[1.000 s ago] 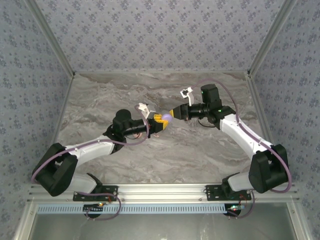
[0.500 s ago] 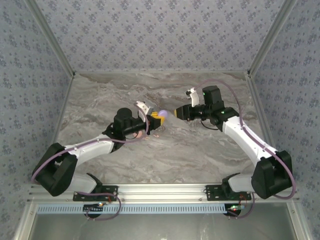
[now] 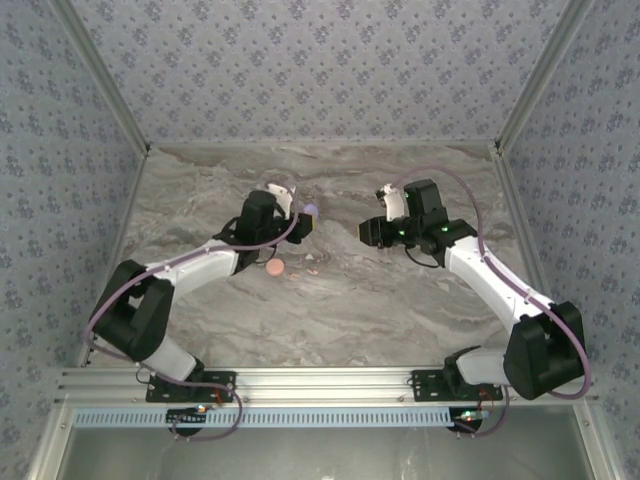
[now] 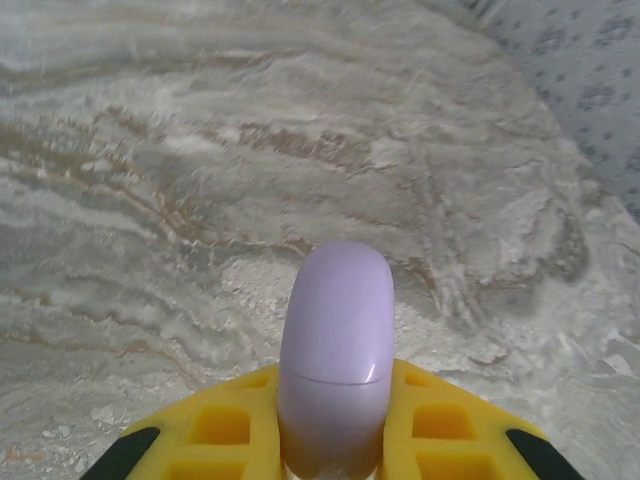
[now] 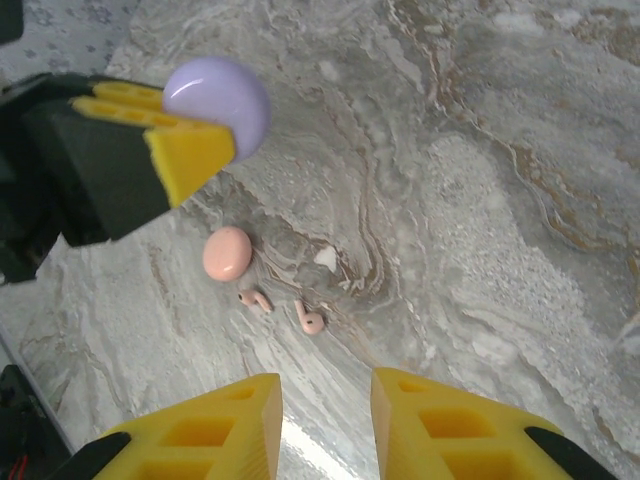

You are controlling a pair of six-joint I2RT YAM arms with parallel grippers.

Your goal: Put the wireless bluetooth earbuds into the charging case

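Two tiny pale pink wireless earbuds [image 3: 297, 272] lie as small specks on the grey marbled tabletop [image 3: 400, 300] in the top view, just beside a round salmon-pink disc [image 3: 274, 269] and below the left gripper [image 3: 300, 217], which is raised with a rounded lilac plastic case [image 3: 310, 211] at its tip. The right gripper [image 3: 365, 229] faces it from the right, well apart from it, and at this size I cannot tell how its jaws stand. In the left wrist view the left gripper's yellow fingers [image 4: 225, 425] are clamped on either side of the lilac case [image 4: 335, 340], which stands on edge between them; a fine seam crosses its lower half. In the right wrist view the right gripper [image 5: 325, 400] has its jaws apart, with bare marble between the two yellow fingertips. Beyond them the two earbuds [image 5: 255, 298] [image 5: 311, 320] lie near each other but not touching, stems on the tabletop, next to the salmon-pink disc [image 5: 227, 253]. Up and to the left, the left gripper [image 5: 185, 120] holds the lilac case [image 5: 220, 98] above the tabletop.
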